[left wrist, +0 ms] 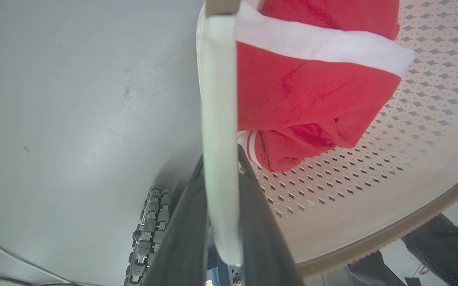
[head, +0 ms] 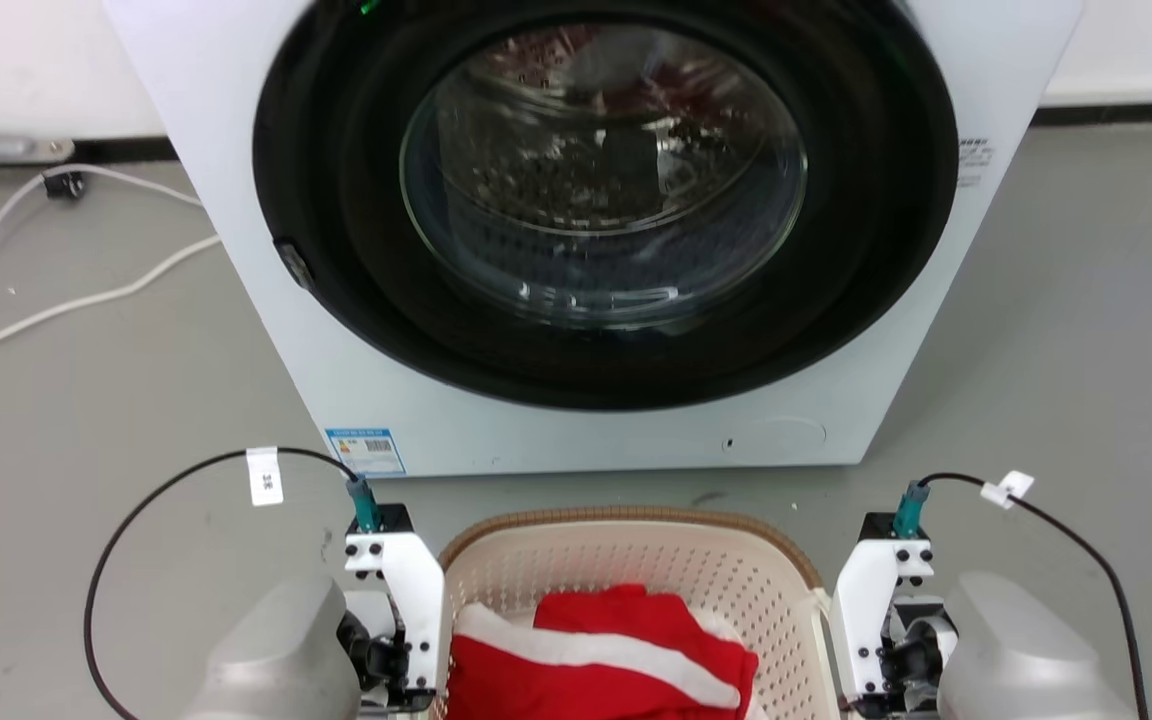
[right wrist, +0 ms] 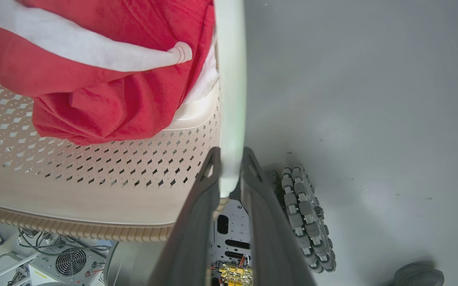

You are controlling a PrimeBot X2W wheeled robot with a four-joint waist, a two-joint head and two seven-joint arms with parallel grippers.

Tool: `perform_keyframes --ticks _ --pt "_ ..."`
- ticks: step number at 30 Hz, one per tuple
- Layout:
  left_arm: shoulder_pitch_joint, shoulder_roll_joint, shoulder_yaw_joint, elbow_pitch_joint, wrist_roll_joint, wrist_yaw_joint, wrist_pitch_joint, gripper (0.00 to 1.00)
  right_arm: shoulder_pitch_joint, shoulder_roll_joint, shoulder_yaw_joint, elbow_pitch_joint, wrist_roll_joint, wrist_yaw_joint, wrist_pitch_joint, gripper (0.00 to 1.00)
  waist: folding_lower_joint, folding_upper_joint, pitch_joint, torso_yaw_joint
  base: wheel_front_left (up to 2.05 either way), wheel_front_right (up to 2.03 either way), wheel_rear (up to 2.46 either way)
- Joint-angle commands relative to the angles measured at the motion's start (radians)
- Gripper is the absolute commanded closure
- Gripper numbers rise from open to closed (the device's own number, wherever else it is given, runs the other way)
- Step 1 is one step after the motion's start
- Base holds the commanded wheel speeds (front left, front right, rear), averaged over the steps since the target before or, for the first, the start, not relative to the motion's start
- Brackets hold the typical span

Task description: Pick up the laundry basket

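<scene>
The laundry basket [head: 626, 517], cream with perforated walls and a brown woven-look rim, sits low in the head view just in front of the washer. A red garment with a white band [head: 601, 650] lies inside it. In the left wrist view my left gripper [left wrist: 221, 159] is shut on the basket's white side handle [left wrist: 218, 79], one dark finger on each side of it. My right gripper [right wrist: 229, 159] is shut the same way on the opposite white handle [right wrist: 231, 91]. Both pale wrist mounts [head: 391, 600] [head: 881, 600] flank the basket in the head view.
A white washing machine [head: 416, 400] with a shut round dark door [head: 601, 190] stands directly ahead, close to the basket's far rim. White cables [head: 66, 300] trail over the grey floor at the left. My base's roller wheels [left wrist: 149, 234] [right wrist: 304, 218] show below the handles.
</scene>
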Motion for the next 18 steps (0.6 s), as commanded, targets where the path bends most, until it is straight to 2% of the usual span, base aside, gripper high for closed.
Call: perform_keyframes --ticks 1,18 --pt "0.009 -0.010 -0.002 -0.003 -0.009 -0.004 0.006 1.00 0.022 0.008 -0.002 -0.001 -0.006 0.003 0.011 1.00 0.0003 0.0000 -0.033 0.005 0.00 0.00 0.00" --pt "0.089 -0.025 -0.025 0.011 -0.040 -0.004 0.024 1.00 0.081 0.015 -0.049 -0.002 -0.069 0.003 0.046 1.00 0.0003 0.0000 -0.137 0.016 0.00 0.00 0.00"
